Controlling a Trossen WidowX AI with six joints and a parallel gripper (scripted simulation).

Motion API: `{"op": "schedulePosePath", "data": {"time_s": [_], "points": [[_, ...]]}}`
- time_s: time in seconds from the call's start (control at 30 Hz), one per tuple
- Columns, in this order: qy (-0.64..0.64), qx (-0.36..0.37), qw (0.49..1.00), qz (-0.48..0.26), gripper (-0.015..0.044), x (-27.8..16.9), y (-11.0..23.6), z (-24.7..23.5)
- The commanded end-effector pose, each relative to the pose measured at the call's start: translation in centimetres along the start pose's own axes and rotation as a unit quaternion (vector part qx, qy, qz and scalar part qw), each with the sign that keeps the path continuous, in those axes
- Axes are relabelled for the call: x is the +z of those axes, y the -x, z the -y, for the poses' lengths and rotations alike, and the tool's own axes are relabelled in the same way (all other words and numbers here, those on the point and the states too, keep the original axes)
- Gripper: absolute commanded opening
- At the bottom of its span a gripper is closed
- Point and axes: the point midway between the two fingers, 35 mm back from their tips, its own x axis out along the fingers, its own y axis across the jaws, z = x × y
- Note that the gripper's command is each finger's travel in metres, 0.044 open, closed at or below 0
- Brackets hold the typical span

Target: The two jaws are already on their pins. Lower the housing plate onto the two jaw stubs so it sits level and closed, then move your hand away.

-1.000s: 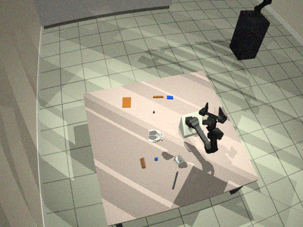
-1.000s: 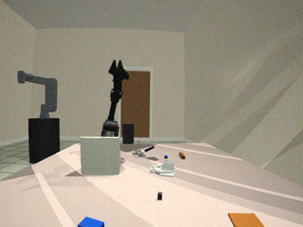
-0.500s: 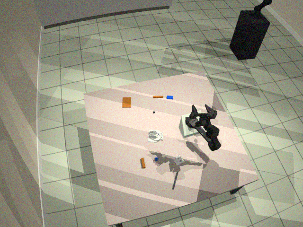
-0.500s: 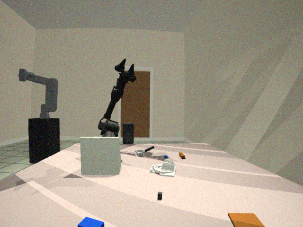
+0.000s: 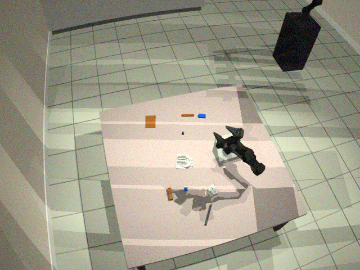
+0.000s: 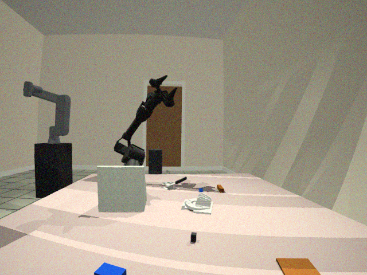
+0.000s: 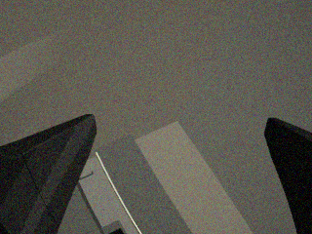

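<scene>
My gripper (image 5: 220, 129) (image 6: 171, 82) (image 7: 182, 125) is open and empty. It is raised high above the table, well away from the white parts. The white base with curved jaw pieces (image 5: 184, 161) (image 6: 198, 204) lies near the middle of the table. In the exterior view, a grey-white ridged part of it stands up. A small white plate with two round marks (image 5: 212, 188) (image 6: 169, 185), which looks like the housing plate, lies apart from the base. The jaw stubs and pins are too small to tell. The wrist view shows neither white part.
A pale green box (image 5: 222, 157) (image 6: 121, 188) stands below the arm. A dark rod (image 5: 207, 215) (image 6: 180, 180), an orange block (image 5: 170, 194) (image 6: 220, 188), a blue cube (image 5: 185, 189) (image 6: 200, 189), a black cube (image 5: 183, 133) (image 6: 193, 237) and an orange tile (image 5: 150, 121) (image 6: 297, 266) lie around the base.
</scene>
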Motion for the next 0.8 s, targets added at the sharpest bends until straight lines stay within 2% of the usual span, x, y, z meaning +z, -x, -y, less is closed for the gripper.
{"op": "schedulePosePath", "data": {"time_s": [0.0, 0.37, 0.77], "points": [[-0.02, 0.047, 0.999, 0.011, 0.044, 0.4, -0.6, -2.2], [-0.075, 0.177, 0.98, 0.041, 0.044, 2.3, -0.7, -8.3], [-0.119, 0.315, 0.94, 0.051, 0.044, 4.1, 0.9, -14.7]]}}
